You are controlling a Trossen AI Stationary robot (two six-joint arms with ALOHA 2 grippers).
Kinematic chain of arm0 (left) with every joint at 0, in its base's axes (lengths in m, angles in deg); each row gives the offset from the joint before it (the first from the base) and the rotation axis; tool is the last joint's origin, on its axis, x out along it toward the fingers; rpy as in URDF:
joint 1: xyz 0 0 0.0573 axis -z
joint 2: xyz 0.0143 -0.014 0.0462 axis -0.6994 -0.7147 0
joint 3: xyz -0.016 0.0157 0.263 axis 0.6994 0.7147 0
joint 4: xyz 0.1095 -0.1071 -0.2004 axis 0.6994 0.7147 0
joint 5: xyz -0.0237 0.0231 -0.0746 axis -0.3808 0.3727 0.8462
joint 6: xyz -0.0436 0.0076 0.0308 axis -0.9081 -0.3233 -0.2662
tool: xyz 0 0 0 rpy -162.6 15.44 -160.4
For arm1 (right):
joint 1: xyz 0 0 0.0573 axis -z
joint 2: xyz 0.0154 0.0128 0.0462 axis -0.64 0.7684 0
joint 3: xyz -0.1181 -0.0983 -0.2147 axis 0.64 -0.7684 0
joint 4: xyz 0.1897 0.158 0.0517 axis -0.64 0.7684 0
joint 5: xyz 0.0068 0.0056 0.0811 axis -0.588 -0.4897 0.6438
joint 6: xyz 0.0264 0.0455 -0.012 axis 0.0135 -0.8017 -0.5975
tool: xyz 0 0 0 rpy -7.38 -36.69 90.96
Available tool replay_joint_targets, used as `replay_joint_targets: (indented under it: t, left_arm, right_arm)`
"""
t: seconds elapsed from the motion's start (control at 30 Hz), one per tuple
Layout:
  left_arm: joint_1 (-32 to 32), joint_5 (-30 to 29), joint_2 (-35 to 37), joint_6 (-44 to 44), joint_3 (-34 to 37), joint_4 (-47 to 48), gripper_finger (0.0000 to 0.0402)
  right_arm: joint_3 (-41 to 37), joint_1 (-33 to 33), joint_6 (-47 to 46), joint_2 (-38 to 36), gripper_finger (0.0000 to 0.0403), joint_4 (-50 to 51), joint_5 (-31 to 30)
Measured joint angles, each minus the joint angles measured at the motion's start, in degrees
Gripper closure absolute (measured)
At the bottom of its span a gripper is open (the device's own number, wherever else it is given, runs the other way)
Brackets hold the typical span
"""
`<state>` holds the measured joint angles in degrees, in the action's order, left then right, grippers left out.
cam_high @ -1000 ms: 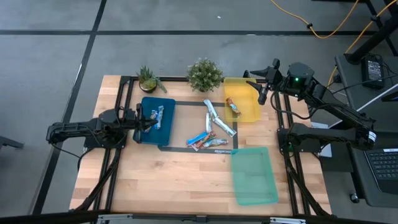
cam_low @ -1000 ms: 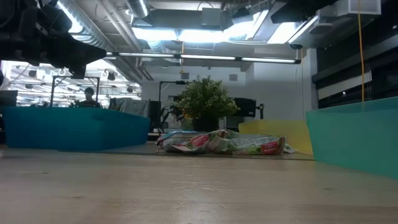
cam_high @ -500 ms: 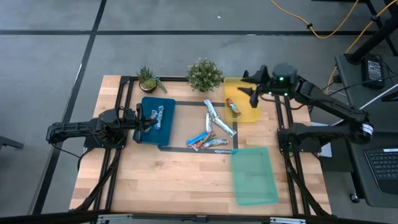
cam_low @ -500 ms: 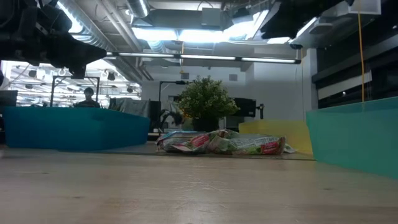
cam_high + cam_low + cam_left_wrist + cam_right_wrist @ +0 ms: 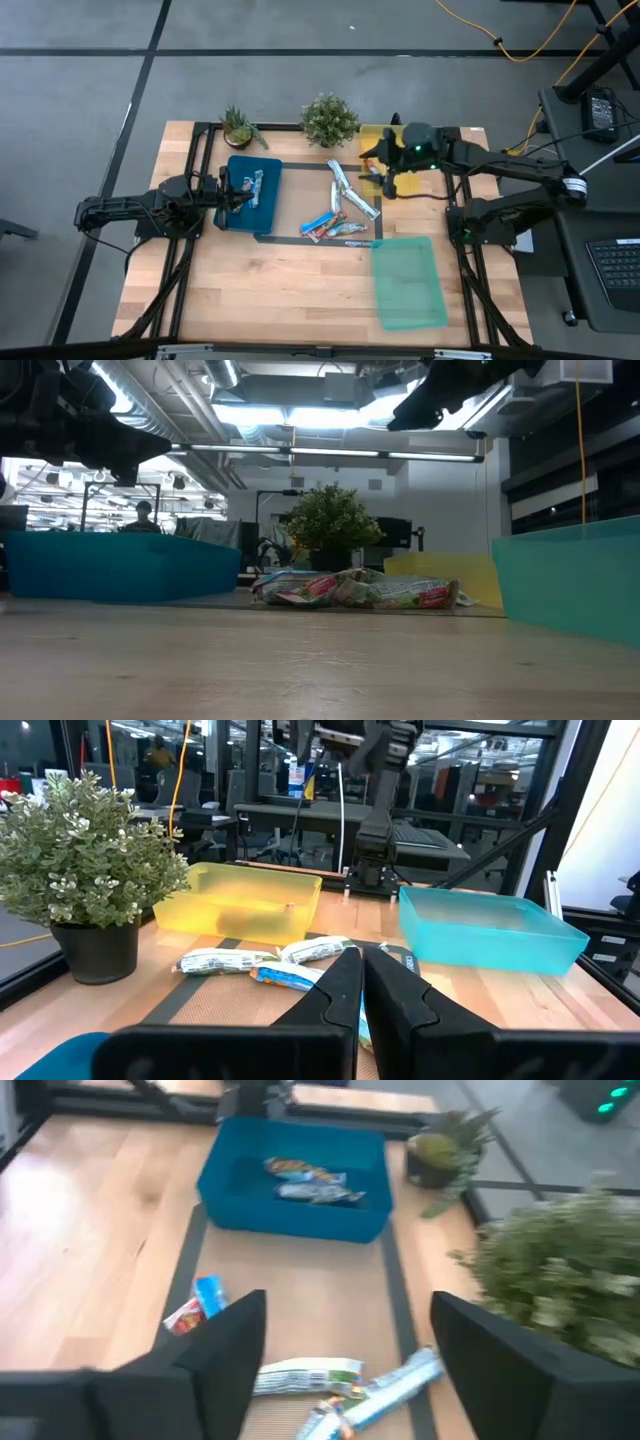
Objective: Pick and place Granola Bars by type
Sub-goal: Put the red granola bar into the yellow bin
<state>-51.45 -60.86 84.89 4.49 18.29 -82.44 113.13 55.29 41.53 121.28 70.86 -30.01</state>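
Several granola bars [image 5: 340, 206] lie in a loose pile on the table's middle, with silvery-white and blue-and-red wrappers; the right wrist view shows some of the bars [image 5: 305, 1377] close ahead. Two more bars [image 5: 250, 187] lie in the blue tray [image 5: 268, 205]. My right gripper [image 5: 378, 168] hangs open above the left rim of the yellow tray [image 5: 405, 182], slanting down toward the pile, with nothing between its fingers [image 5: 235, 1345]. My left gripper [image 5: 235, 192] stays level over the blue tray's left part, shut and holding nothing [image 5: 360, 990].
A green tray [image 5: 408, 283] lies at the near right. Two potted plants [image 5: 330, 120] [image 5: 240, 128] stand along the far edge; the bigger plant [image 5: 560, 1280] is close beside my right gripper. Bare wood lies at the near left.
My right gripper has swung from the table's far right corner toward the left and near side, across the yellow tray, sinking and tipping downward toward the pile of bars. The bars and trays lie as before.
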Motion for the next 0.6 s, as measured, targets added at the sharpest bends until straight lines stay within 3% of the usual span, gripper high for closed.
replay_joint_targets:
  t: [0.2, 0.4, 0.6]
  left_arm:
    - [0.01, 0.0, 0.0, -0.02, 0.0, 0.0, 0.0391]
    - [0.0, 0.0, 0.0, -0.02, 0.0, 0.0, 0.039]
    - [0.0, 0.0, 0.0, -0.02, 0.0, 0.0, 0.0396]
  right_arm:
    - [0.12, -5.07, -0.05, 4.79, 0.0055, -2.77, -0.17]
    - [3.92, -10.14, -1.24, 10.75, 0.0059, -3.0, -2.59]
    - [4.92, -14.29, -10.71, 15.73, 0.0065, -2.43, -4.84]
